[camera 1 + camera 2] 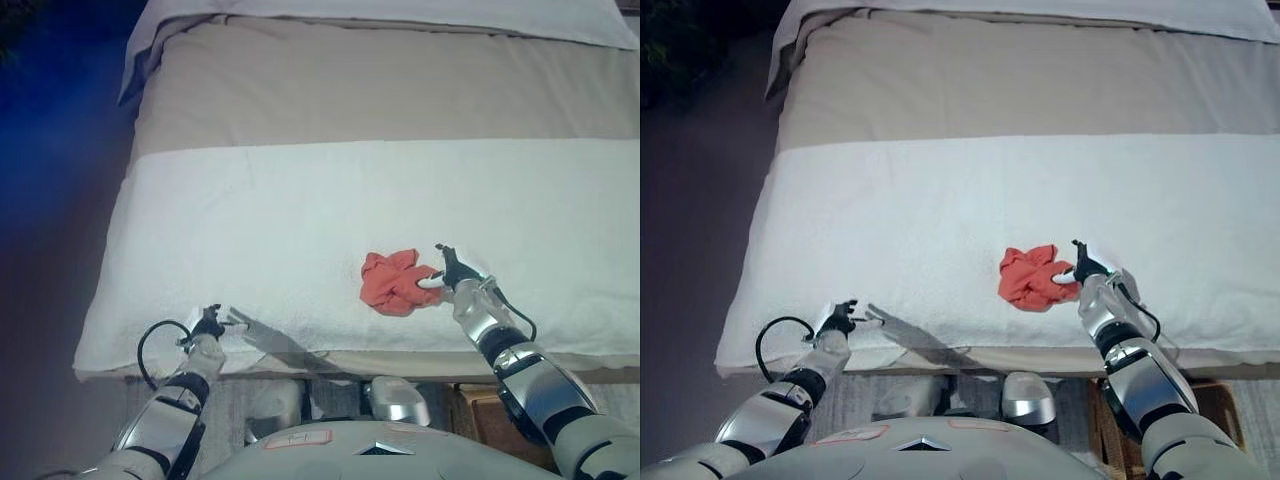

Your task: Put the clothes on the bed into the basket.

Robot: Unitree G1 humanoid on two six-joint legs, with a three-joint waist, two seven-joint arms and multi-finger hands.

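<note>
Task barely begun: orange garment lies on white blanket near the bed's near edge; right hand touches it, grip indeterminate; left hand idle, fingers relaxed; basket partly visible bottom right.

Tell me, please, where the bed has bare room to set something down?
The white blanket lies bare from its left edge to the red cloth, and again beyond the cloth toward the beige sheet. It is crowded only at the near edge, where the right hand meets the cloth and the left hand hovers.
</note>
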